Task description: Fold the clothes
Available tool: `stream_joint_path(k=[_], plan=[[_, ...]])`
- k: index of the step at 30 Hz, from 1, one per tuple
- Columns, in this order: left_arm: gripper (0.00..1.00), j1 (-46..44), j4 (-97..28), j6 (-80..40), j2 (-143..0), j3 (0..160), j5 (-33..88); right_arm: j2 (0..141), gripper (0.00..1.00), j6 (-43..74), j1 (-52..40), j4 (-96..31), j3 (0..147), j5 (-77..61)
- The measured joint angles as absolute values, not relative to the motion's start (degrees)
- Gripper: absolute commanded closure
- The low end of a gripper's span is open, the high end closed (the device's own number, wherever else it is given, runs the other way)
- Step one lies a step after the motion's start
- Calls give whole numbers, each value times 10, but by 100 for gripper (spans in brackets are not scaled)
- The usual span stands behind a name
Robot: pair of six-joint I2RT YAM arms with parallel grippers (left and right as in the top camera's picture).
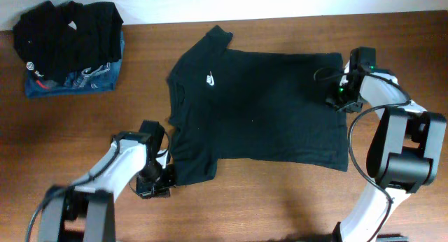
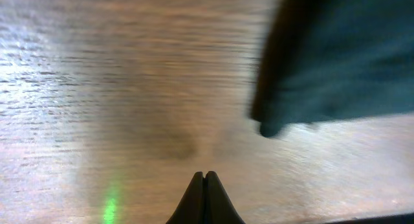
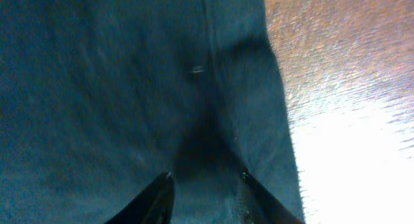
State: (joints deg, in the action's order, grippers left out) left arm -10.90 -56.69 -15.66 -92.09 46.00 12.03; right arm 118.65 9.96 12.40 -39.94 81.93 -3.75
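The clothes (image 1: 266,105), a black T-shirt with a small white chest mark, lie spread flat on the wooden table (image 1: 280,200), neck to the left and hem to the right. My left gripper (image 1: 157,180) is low on the table just beside the near sleeve, shut with nothing in it. In the left wrist view its fingertips (image 2: 204,176) are pressed together over bare wood, with the sleeve (image 2: 336,62) ahead to the right. My right gripper (image 1: 341,96) is over the middle of the hem. Its jaws (image 3: 206,179) stand open over the dark fabric (image 3: 129,88), close to the shirt's edge.
A pile of other garments sits at the far left corner: a black one with a round white logo (image 1: 66,32) on a blue printed one (image 1: 94,80). The table's back edge meets a white wall (image 1: 280,1).
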Motion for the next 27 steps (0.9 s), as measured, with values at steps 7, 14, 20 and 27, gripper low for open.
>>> stream_joint_path(k=[7, 14, 20, 27], plan=[[70, -132, -533, -149, -807, 465, 121, 1195, 10, 102, 129, -547, 971, -30], [1, -132, -515, -144, -800, 467, 122, 1195, 1, 95, 131, -770, 1145, -29], [1, -132, -508, -146, -800, 467, 122, 1195, 1, 108, 166, -923, 1163, -29], [1, -132, -469, -146, -805, 467, 122, 1163, 1, 122, 255, -971, 1159, -29]])
